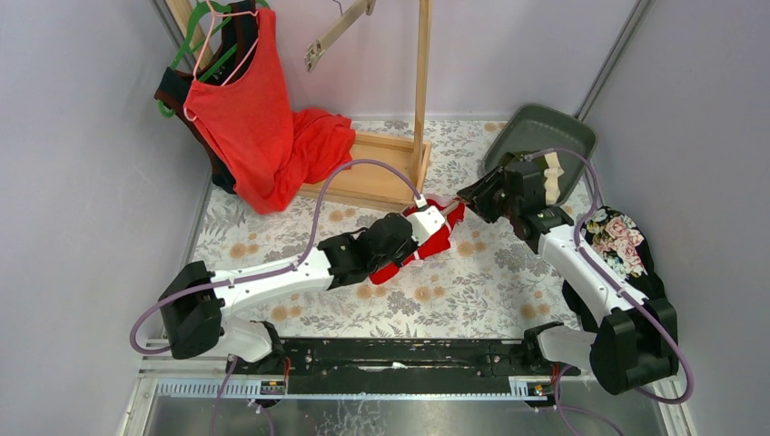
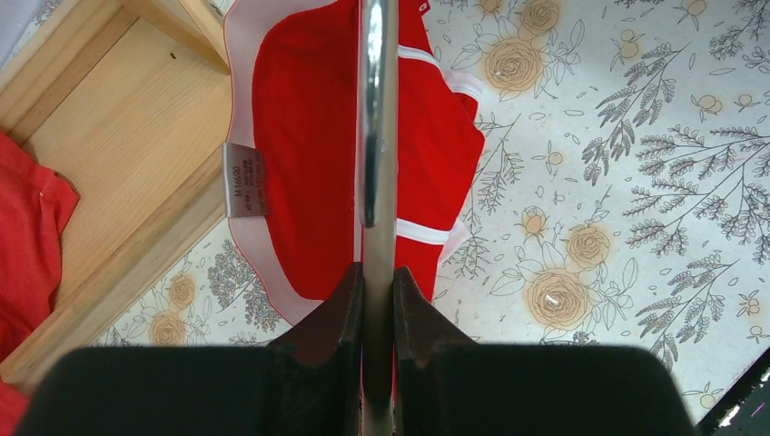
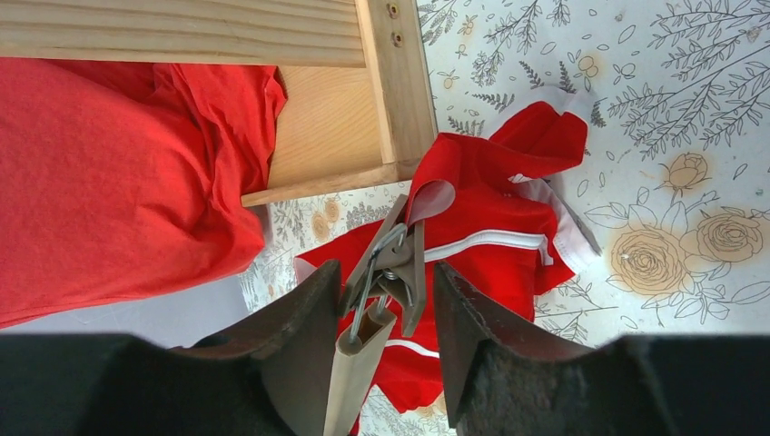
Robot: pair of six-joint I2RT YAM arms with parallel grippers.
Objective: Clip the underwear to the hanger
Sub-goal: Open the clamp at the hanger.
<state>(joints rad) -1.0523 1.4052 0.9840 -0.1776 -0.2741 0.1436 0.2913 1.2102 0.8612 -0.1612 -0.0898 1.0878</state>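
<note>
underwear [image 3: 490,209] (the red pair) meets the clip [image 3: 409,250] at its mouth; your left gripper [image 2: 377,280] clamps the hanger [image 2: 377,136] steady so your right gripper [image 3: 386,277], jaws half-wide, can straddle and squeeze that clip.

bright even light, soft shadows

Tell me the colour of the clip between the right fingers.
The clip is taupe, a greyish brown; clearest in the right wrist view.
</note>
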